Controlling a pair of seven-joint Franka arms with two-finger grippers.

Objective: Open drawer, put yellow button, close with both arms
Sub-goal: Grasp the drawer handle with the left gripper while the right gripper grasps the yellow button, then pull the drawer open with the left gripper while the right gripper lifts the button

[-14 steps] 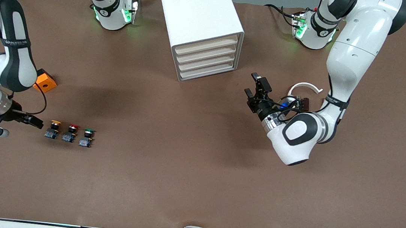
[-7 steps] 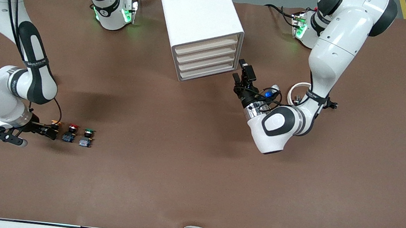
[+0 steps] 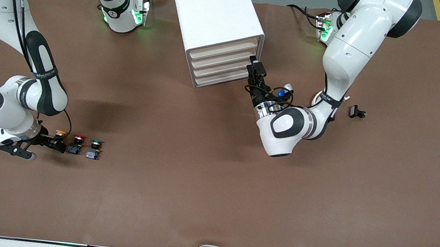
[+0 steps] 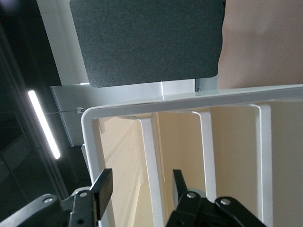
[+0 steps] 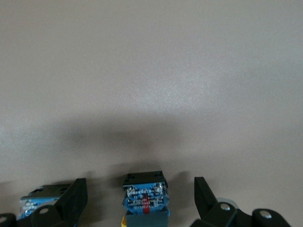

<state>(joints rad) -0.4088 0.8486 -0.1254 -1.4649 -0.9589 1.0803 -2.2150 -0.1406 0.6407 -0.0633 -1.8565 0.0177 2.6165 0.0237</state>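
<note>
The cabinet stands at the table's middle, toward the arms' bases, all four drawers shut. The left gripper sits at the cabinet's front, at the end toward the left arm. In the left wrist view its fingers stand apart, straddling the white frame edge beside the top drawer; they clamp nothing visible.

The right gripper is low at the right arm's end of the table, at the yellow button. In the right wrist view its fingers stand wide apart, with the button's blue base between them and not touched.

A red button stands just beside the yellow one, and a green button next along, toward the table's middle. The red one is close to the gripper's finger.

A small black part lies on the table toward the left arm's end. A white ring shows partly under the left arm.

The right arm's black band carries white lettering, too small to read. The blue base bears print that is not legible.
</note>
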